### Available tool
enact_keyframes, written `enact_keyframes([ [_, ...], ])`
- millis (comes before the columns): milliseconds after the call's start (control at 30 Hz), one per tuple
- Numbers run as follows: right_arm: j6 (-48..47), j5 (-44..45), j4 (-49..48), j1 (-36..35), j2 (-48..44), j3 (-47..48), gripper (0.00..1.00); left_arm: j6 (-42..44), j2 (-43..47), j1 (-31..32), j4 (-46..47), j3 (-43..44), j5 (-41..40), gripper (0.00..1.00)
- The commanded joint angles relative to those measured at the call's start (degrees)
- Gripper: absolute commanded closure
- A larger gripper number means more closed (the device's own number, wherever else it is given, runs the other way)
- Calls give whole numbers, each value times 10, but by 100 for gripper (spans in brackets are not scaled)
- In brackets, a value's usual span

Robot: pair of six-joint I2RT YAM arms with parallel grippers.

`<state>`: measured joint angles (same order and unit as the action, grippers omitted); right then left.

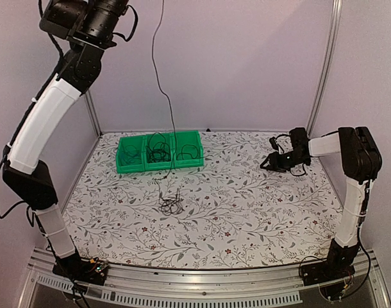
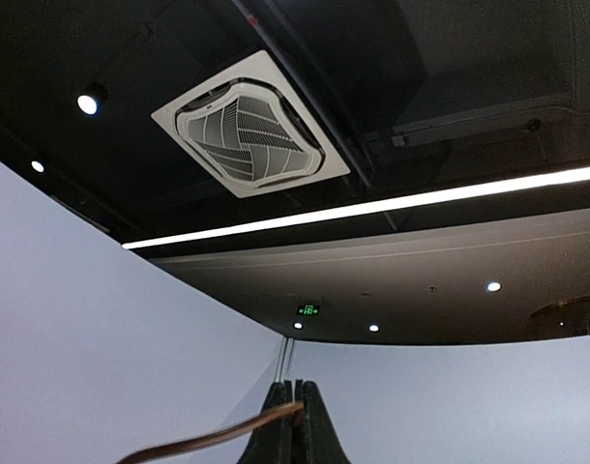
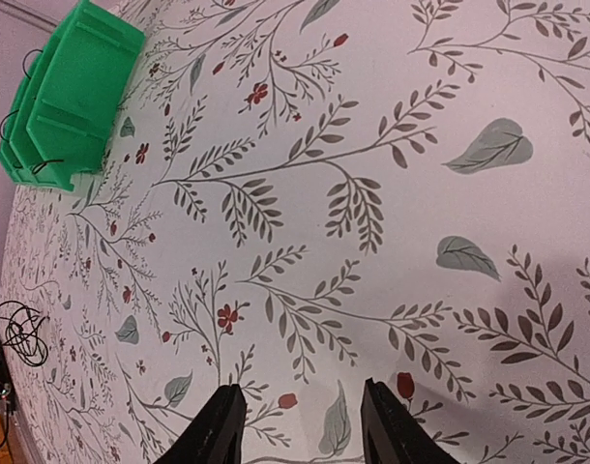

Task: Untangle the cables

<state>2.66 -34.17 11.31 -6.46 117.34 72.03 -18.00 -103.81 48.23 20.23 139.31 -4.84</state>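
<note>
Cables [image 1: 172, 204] tangled near green bins [image 1: 130, 168], left pincer [image 2: 293, 425] clamped on one hanging strand [image 1: 158, 70], right pincer [image 3: 300, 420] apart above table [image 1: 247, 218]

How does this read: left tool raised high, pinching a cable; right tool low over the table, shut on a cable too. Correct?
One error. The right tool is open and holds nothing, its jaws apart above the patterned table, as the right wrist view shows. The rest stands: the left tool is raised high and pinches a cable.
</note>
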Motion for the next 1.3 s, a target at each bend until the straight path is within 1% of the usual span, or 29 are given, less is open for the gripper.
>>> enact_keyframes([
  [0, -36, -57, 33, 1, -49, 20, 54, 4, -7, 3, -64, -57, -10, 100],
  [133, -99, -144, 70, -15, -88, 41, 48, -8, 4, 3, -60, -94, -10, 100],
  [200, -157, -191, 83, -38, -113, 48, 44, -11, 4, 3, -60, -99, -5, 100],
  [267, -205, -221, 89, -69, -138, 52, 38, -10, 4, 4, -60, -103, 1, 100],
  [333, -239, -243, 89, -101, -162, 58, 32, -9, 4, 4, -59, -105, 6, 100],
  [400, -249, -264, 87, -129, -169, 75, 30, -12, 3, 4, -55, -106, 16, 100],
  [533, -211, -293, 76, -168, -140, 149, 28, -23, -14, 4, -50, -83, 43, 100],
  [633, -135, -323, 29, -182, -120, 201, 26, -27, -24, 6, -59, -72, 58, 100],
  [667, -103, -332, 9, -187, -115, 214, 24, -29, -24, 6, -60, -75, 59, 100],
  [767, -41, -348, -68, -203, -112, 229, 17, -35, -23, 6, -58, -86, 60, 100],
  [800, -8, -350, -87, -208, -111, 232, 17, -37, -24, 6, -56, -88, 62, 100],
  [867, 23, -356, -107, -221, -105, 239, 16, -45, -27, 6, -52, -90, 65, 100],
  [1067, 90, -378, -182, -264, -68, 257, 15, -69, -40, 6, -45, -85, 73, 100],
  [1267, 93, -375, -205, -300, -32, 283, 16, -101, -45, 6, -33, -111, 83, 100],
])
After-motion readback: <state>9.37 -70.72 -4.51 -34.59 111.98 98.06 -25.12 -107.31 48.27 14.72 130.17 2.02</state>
